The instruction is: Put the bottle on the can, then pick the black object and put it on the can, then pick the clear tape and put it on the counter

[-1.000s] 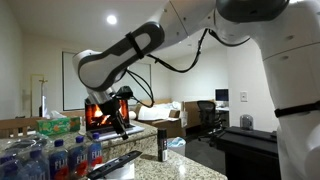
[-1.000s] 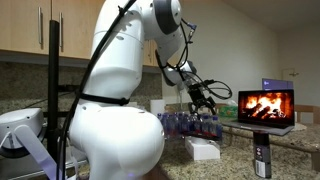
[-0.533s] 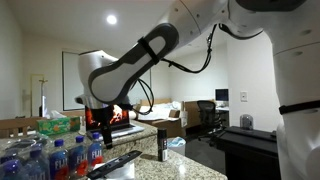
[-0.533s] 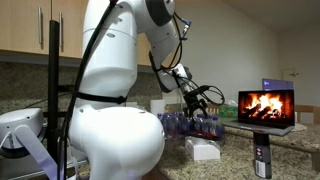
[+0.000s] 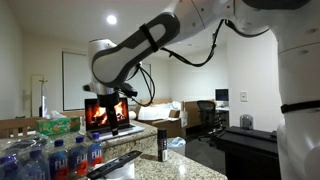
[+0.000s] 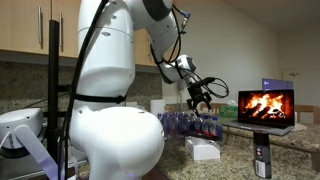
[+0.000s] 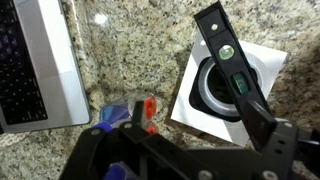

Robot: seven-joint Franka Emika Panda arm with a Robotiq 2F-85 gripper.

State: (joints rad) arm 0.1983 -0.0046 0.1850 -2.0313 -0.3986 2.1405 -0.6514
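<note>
The slim dark bottle stands upright on the granite counter, and it also shows at the counter's near end. The black object, a flat bar, lies slantwise across a dark round rim with a pale ring inside it, on a white square. Whether that round thing is the can or the clear tape I cannot tell. In an exterior view the bar lies tilted. My gripper hangs open and empty above the counter, well above the bar.
An open laptop showing a fire stands behind the gripper; its keyboard is at the wrist view's left. A pack of water bottles with coloured caps lies beside the white square. A green tissue box sits further back.
The arm has moved the gripper a little sideways and slightly up and turned it. The jaws stayed open. Nothing on the counter moved.
</note>
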